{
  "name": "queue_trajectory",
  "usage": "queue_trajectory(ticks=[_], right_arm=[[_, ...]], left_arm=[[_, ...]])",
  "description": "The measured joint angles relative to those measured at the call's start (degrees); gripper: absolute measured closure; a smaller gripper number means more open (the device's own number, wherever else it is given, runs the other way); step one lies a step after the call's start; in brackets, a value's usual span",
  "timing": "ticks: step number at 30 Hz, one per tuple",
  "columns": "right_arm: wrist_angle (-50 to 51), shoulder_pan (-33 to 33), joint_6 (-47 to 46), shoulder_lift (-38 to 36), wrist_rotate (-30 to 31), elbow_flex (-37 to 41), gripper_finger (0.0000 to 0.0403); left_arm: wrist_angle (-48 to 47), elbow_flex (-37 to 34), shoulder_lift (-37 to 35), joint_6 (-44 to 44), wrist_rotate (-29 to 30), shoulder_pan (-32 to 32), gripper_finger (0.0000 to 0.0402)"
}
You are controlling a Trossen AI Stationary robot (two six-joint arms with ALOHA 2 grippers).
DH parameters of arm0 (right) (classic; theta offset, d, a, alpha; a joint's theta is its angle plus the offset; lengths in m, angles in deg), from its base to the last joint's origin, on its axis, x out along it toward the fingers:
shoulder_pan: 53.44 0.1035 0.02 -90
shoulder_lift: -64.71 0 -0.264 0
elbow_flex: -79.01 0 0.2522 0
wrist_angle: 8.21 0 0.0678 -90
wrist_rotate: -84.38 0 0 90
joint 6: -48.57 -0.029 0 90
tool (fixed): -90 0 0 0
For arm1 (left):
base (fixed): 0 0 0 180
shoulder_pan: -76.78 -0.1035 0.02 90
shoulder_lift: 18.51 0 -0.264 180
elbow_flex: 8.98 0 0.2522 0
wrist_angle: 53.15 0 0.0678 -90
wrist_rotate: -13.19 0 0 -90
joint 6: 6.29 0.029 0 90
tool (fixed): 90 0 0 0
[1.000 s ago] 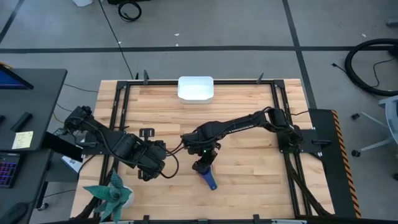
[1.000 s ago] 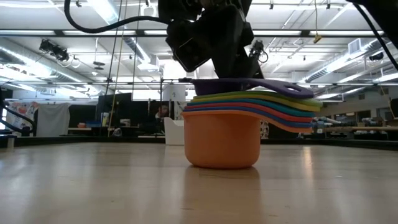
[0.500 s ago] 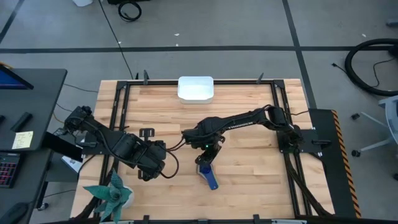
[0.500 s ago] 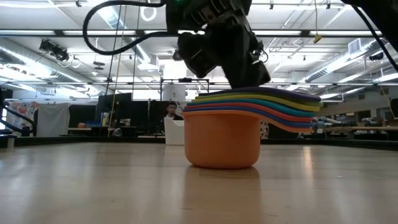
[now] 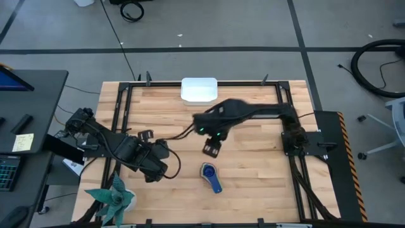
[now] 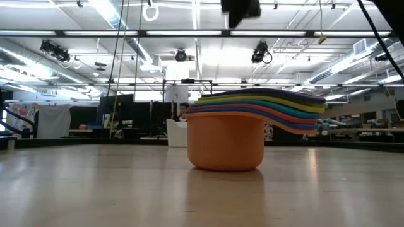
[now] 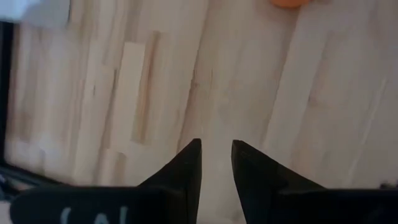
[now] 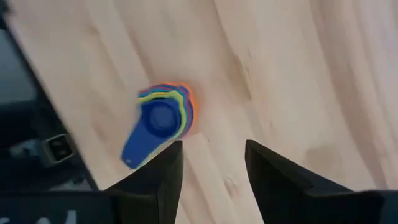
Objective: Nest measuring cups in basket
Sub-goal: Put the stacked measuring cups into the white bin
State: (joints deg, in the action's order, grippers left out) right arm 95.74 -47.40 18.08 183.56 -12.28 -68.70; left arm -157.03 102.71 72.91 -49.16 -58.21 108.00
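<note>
One nested stack of measuring cups point(image 5: 211, 175) stands on the wooden table point(image 5: 253, 183) in the high view, dark blue cup uppermost, its handle pointing away from the basket point(image 5: 199, 90). The basket sits at the table's far edge, well apart from the stack and holding no cup. The right gripper point(image 5: 212, 148) hangs between the basket and the stack, nearer the stack, touching neither. The left gripper point(image 5: 158, 166) hangs high over the table to the left of the stack, apart from it.

From the low view the stack point(image 6: 243, 135) rests upright on the table, the orange cup at the bottom and the coloured handles fanned out to one side above it. A dark part of an arm shows high above the stack, clear of it.

The left wrist view shows that gripper's fingers point(image 7: 186, 171) with a narrow gap between them, nothing held, bare wood and an orange edge beyond.

The right wrist view shows its fingers point(image 8: 163, 177) part open and empty, the stack point(image 8: 163, 119) on the table beyond them.
</note>
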Motion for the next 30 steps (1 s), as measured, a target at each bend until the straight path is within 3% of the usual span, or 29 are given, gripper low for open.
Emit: queue_trajectory(ticks=[7, 14, 19, 25, 30], right_arm=[[-0.2, 2.8, 4.5, -14.1, 2.7, 1.1, 0.0225], [-0.2, 8.1, 5.1, -28.0, 8.0, 4.8, 0.0226], [-0.1, 12.3, 5.2, -37.3, 10.6, 12.6, 0.0225], [-1.7, 16.1, 1.8, -47.7, 10.7, 23.4, 0.0225], [-5.6, 18.2, -0.8, -54.1, 8.9, 31.1, 0.0226]], left_arm=[[2.8, 0.0, 0.0, -17.2, -1.9, 0.1, 0.0308], [16.3, 0.0, 0.7, -32.0, -1.8, 1.5, 0.0308], [25.1, 0.0, 4.0, -40.9, 0.5, 4.0, 0.0308], [27.8, -0.1, 9.8, -53.9, 2.6, 7.1, 0.0308], [35.2, -0.1, 13.9, -58.3, 6.0, 8.8, 0.0308]])
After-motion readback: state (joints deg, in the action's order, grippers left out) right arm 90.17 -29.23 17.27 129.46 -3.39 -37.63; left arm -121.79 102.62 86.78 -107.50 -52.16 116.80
